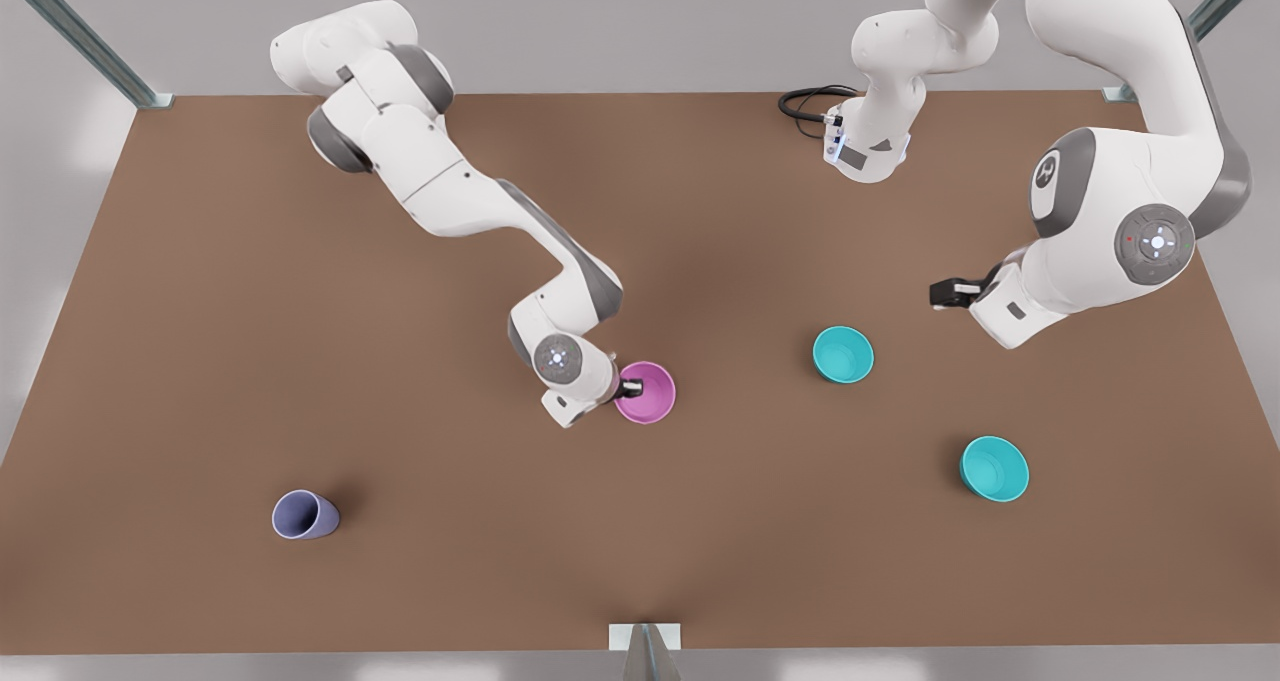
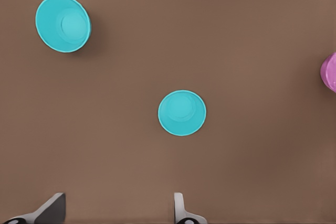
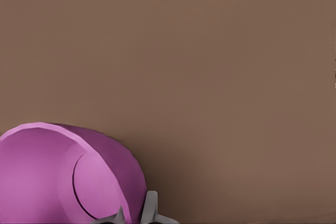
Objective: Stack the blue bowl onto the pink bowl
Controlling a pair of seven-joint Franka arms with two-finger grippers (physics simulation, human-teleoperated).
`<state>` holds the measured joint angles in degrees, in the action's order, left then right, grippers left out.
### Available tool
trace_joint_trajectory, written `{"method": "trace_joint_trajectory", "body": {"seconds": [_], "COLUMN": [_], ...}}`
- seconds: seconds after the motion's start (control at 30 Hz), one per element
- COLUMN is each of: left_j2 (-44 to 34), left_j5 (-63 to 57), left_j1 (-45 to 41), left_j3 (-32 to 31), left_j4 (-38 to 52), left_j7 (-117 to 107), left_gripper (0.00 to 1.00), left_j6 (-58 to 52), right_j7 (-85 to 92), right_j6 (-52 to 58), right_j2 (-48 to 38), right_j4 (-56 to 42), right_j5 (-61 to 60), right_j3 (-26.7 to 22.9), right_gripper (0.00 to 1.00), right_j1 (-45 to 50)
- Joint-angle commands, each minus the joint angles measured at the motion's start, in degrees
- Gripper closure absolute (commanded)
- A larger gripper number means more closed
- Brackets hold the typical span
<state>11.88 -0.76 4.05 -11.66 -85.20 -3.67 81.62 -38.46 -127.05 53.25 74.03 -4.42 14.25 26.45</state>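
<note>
pincers differ: right pincer (image 1: 632, 389) pinches the pink bowl (image 1: 648, 393) rim (tilted); left pincer (image 1: 940, 294) hangs spread above the table (image 1: 200, 361), near the blue bowl (image 1: 843, 354).

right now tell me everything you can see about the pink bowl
The pink bowl is small, round and plain, plastic-looking, magenta with a flat circular base inside. It sits open side up on the brown table near the middle, apart from both teal bowls. The right gripper is at its rim on the front view's left, fingers closed over the wall, one inside and one outside. In the right wrist view it looks tilted, though that may be the camera's angle.
</note>
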Motion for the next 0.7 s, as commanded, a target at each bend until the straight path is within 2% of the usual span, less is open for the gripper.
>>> {"method": "trace_joint_trajectory", "body": {"seconds": [0.0, 0.03, 0.07, 0.27, 0.3, 0.33, 0.43, 0.5, 0.53, 0.57, 0.67], "left_j2": [-0.01, 0.6, 0.6, 1.48, 1.66, 1.92, 3.59, 7.62, 9.13, 9.83, 11.5], "left_j5": [1.29, 1.29, 1.46, 4.18, 5.41, 6.82, 12.79, 14.38, 14.38, 14.38, 17.28], "left_j1": [0.69, 0.69, 0.69, 1.93, -2.02, -5.11, -5.55, -5.29, -5.11, -5.11, -5.46], "left_j3": [0.06, 0.06, 0.06, 0.68, 6.55, 9.55, 10.35, 10.43, 10.43, 10.52, 10.43], "left_j4": [0.03, 0.03, 0.03, 0.03, -4.17, -10.58, -25.79, -27.39, -28.79, -29.67, -30.11], "left_j7": [-0.02, 0.07, 0.07, -4.42, -3.89, -2.48, 7.7, 13.68, 15.01, 15.27, 16.94], "left_gripper": [0.0, 0.0, 0.0, 0.0, 0.0, 0.0, 0.0, 0.0, 0.0, 0.0, 0.0], "left_j6": [-0.15, -0.15, -0.06, 0.03, 4.85, 12.22, 30.95, 37.46, 41.6, 43.18, 45.64], "right_j7": [-34.84, -34.84, -34.84, -33.96, -30.54, -25.72, -6.48, 17.32, 30.0, 36.69, 44.61], "right_j6": [-1.71, -1.71, -1.71, -0.75, 1.18, 5.22, 15.24, 24.29, 30.88, 33.53, 40.3], "right_j2": [0.27, 0.36, 0.36, -2.27, -2.71, -2.8, -2.89, -2.98, -5.61, -10.7, -22.66], "right_j4": [-0.12, -0.12, -0.21, -2.84, -3.89, -5.21, -5.3, -5.22, -5.22, -4.25, -4.42], "right_j5": [0.46, 0.55, 0.55, 0.55, 0.37, 0.2, 0.02, 0.2, 0.81, 6.25, 9.69], "right_j3": [-0.01, -0.01, -0.01, 0.34, 0.51, 0.6, 0.78, 0.78, 0.6, 0.25, 0.34], "right_gripper": [0.72, 0.11, 0.0, 0.0, 0.0, 0.0, 0.0, 0.0, 0.0, 0.0, 0.0], "right_j1": [0.0, 0.0, 0.0, -3.6, -5.62, -8.07, -16.6, -24.6, -29.96, -30.58, -34.8]}}
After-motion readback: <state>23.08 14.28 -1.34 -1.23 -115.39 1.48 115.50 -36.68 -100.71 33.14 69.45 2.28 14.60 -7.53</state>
